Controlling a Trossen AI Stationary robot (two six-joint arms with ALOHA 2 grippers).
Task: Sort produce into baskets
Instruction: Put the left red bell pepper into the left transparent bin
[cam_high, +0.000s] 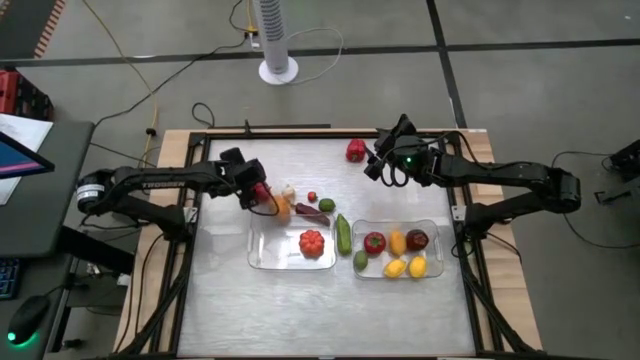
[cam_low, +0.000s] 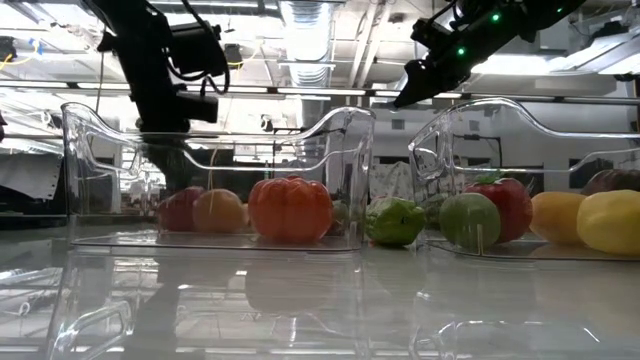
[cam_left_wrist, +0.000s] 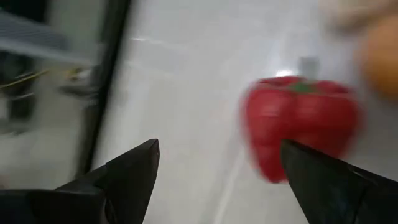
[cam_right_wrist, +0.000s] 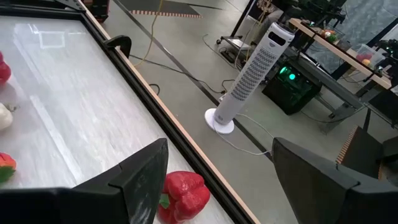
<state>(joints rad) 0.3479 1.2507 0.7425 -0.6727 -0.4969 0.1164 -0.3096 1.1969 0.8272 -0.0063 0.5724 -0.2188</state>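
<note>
Roughly halfway: right basket (cam_high: 437, 228) holds 6 pieces, left basket (cam_high: 262, 258) just 1 tomato (cam_high: 312, 242). About 7 still on the table (cam_high: 230, 310). Left gripper (cam_high: 261, 193) open over a red pepper (cam_left_wrist: 300, 124); right gripper (cam_high: 378, 165) open near another pepper (cam_high: 355, 151).

Cucumber (cam_high: 343, 234) lies between the two baskets (cam_high: 262, 255) (touching neither).

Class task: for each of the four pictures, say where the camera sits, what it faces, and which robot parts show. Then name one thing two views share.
High: above the table, looking down; both arms, left gripper, right gripper.
Low: at tabletop height, facing two baskets; arms enter from above.
Left wrist: faces a red pepper between its open fingers.
Right wrist: faces the table edge, another red pepper and a tower fan.
Shared: that fan, high and right wrist.
</note>
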